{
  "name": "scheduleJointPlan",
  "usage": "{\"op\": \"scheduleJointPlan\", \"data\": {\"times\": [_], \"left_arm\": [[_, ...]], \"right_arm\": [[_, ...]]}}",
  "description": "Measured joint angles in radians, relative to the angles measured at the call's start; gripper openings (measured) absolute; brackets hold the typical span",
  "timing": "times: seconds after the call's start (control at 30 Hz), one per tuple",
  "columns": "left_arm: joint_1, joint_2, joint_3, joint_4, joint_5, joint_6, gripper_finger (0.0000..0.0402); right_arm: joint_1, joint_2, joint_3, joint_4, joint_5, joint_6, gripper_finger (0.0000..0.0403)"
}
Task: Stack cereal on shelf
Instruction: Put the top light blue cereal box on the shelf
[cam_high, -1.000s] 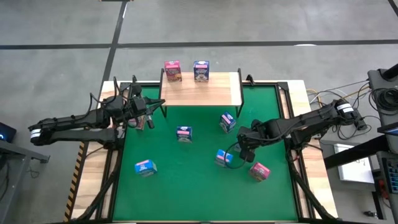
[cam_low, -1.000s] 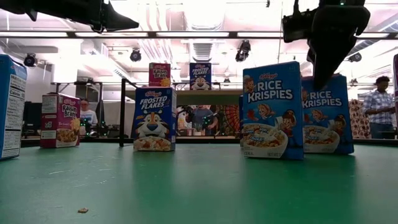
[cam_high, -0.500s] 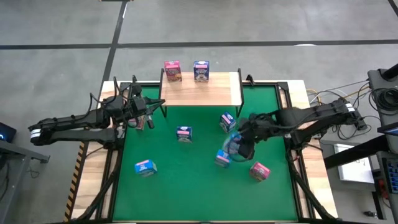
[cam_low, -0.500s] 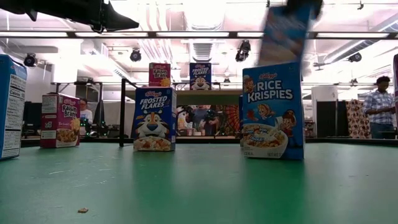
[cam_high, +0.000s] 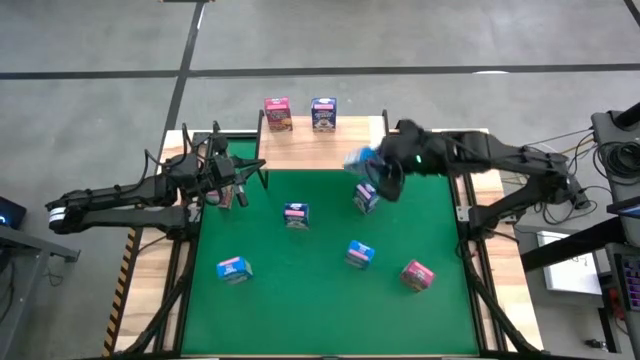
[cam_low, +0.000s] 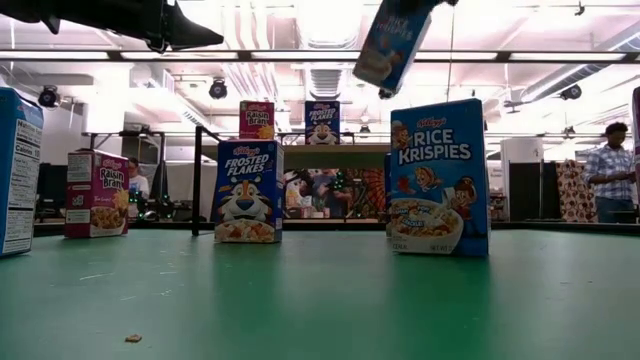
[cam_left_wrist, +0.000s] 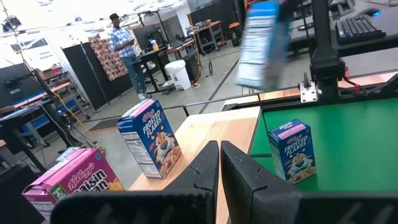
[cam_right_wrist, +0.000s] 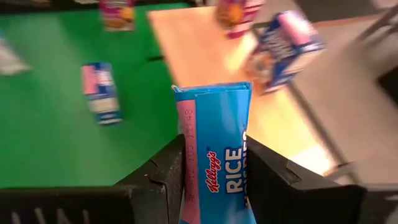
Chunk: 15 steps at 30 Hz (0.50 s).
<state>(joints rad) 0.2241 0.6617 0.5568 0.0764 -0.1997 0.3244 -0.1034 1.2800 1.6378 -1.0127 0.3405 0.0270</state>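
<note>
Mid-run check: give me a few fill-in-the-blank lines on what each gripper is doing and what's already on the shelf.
1. The right gripper is shut on a blue Rice ____ box.
2. The shelf already carries ____ cereal boxes: a Raisin Bran box and a Frosted Flakes box.
3. The left gripper, waiting at the mat's left edge, holds ____.

Missing words: Krispies; two; nothing
</note>
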Motion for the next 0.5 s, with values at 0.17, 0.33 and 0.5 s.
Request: {"op": "scheduleJointPlan", "data": {"times": [0.17, 0.33, 0.5], "left_arm": [[0.000, 0.000, 0.000, 0.000, 0.000, 0.000, 0.0000], [0.000, 0.000, 0.000, -0.001, 0.000, -0.005, 0.0000], [0.000, 0.000, 0.000, -0.004, 0.000, -0.008, 0.0000]], "right_arm": [[-0.149, 0.067, 0.066, 0.000, -0.008, -0.179, 0.0128], [-0.271, 0.149, 0.147, -0.001, -0.117, -0.279, 0.0129], [-0.358, 0.251, 0.219, -0.040, -0.212, -0.348, 0.0132]]}}
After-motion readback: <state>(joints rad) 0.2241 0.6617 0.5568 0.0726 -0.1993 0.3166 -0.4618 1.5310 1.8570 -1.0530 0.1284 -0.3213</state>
